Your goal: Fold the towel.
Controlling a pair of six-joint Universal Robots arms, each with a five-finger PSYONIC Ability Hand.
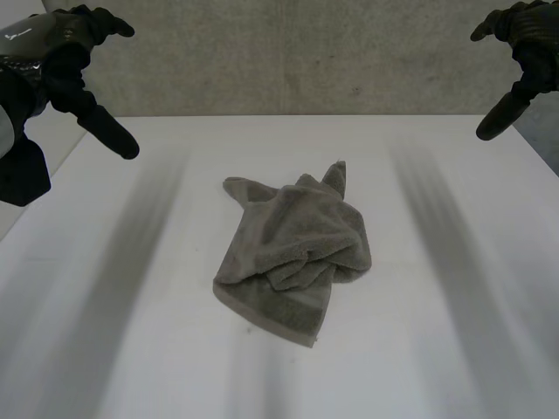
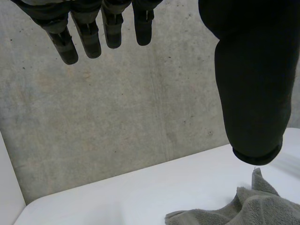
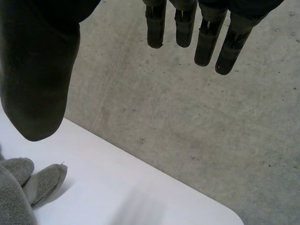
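Grey towel lies crumpled on the white bench, near centre in the head view and well apart from both hands. The head view gives its whole outline: bunched folds in the middle, a flatter hemmed corner toward 6 o'clock, one flap reaching out to 10 o'clock, and a small peaked corner standing up at 12 o'clock. The left hand hangs above the bench at about 10 o'clock from the towel, and the right hand at about 2 o'clock. Neither touches cloth or bench. A grey concrete wall stands behind the bench's far edge at 12 o'clock. The wrist views add the detail of each hand that the head view leaves coarse. In the left wrist view the fingers are straight, side by side and spread wide from the thumb, with nothing between them. Just past the thumb tip lie the towel's far edge and its peaked corner, resting on the bench. The right wrist view shows the same posture: fingers straight and relaxed, thumb held well off, nothing grasped. Below that thumb tip lies a rounded fold of the towel, with a loose pointed corner sticking up beside it.
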